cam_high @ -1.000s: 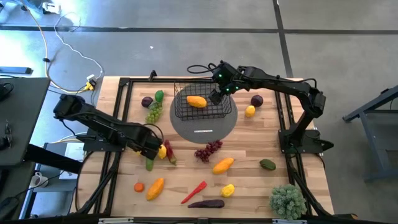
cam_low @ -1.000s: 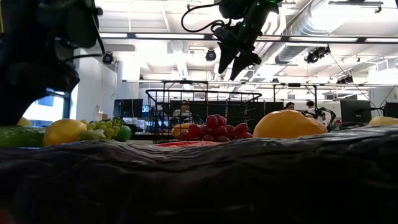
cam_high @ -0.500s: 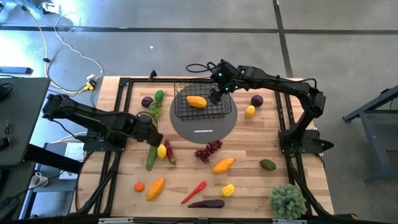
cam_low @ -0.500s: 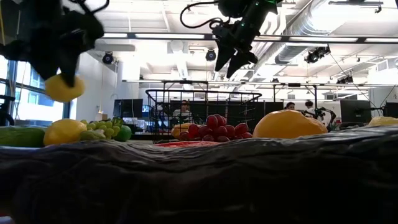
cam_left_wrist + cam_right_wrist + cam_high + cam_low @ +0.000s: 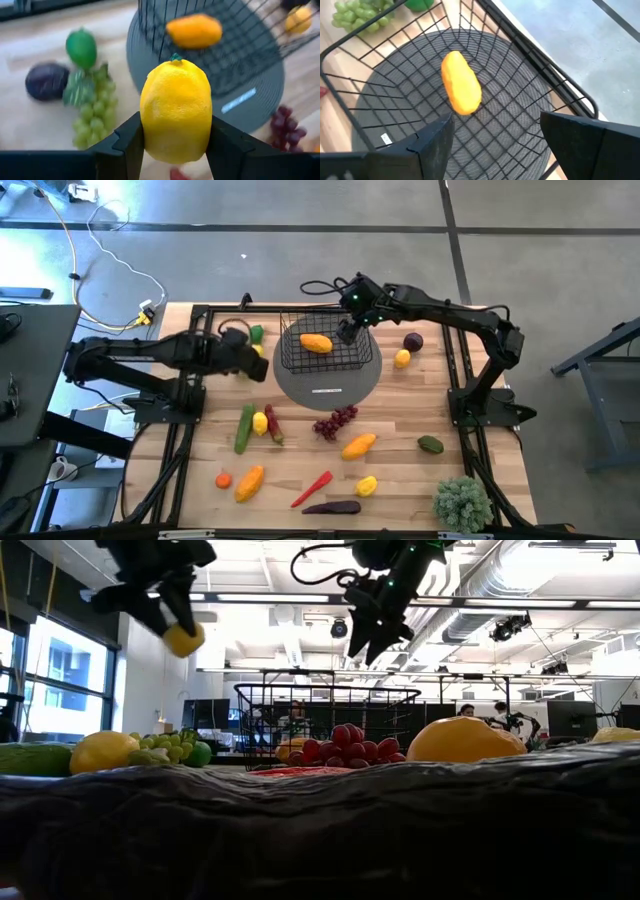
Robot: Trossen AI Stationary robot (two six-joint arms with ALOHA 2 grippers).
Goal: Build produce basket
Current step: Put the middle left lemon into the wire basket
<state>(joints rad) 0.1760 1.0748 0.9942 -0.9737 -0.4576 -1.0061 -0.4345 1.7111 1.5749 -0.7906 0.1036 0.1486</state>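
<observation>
The black wire basket [image 5: 322, 348] stands on the grey round mat [image 5: 328, 380] at the table's far middle, with one orange fruit [image 5: 316, 343] inside. My left gripper [image 5: 256, 366] hangs high over the green grapes [image 5: 95, 112], left of the basket, shut on a yellow lemon [image 5: 175, 110]. In the low view that lemon [image 5: 183, 638] sits well above the table. My right gripper [image 5: 495, 145] stands open above the basket's right part [image 5: 352, 330], nothing between its fingers. More produce lies scattered on the wood. My left gripper pinches the lemon's two long sides [image 5: 146, 125] between its two fingers [image 5: 131, 142], around the fruit's middle. The fingers slant down and point toward the basket. The lemon is lifted clear, its green stem end [image 5: 175, 57] pointing away from the gripper.
A cucumber [image 5: 243, 428], a second lemon [image 5: 261, 423], red grapes [image 5: 335, 420], an orange fruit [image 5: 358, 445], a red chilli [image 5: 312, 490] and an eggplant [image 5: 332, 507] lie on the near half. A bushy potted plant [image 5: 462, 502] stands at the near right corner.
My left gripper has risen from low over the table's near left part and swung toward the far edge and the basket, carrying the lemon up clear of the table. It has also tipped from pointing steeply down to a slant. The right arm has kept still.
</observation>
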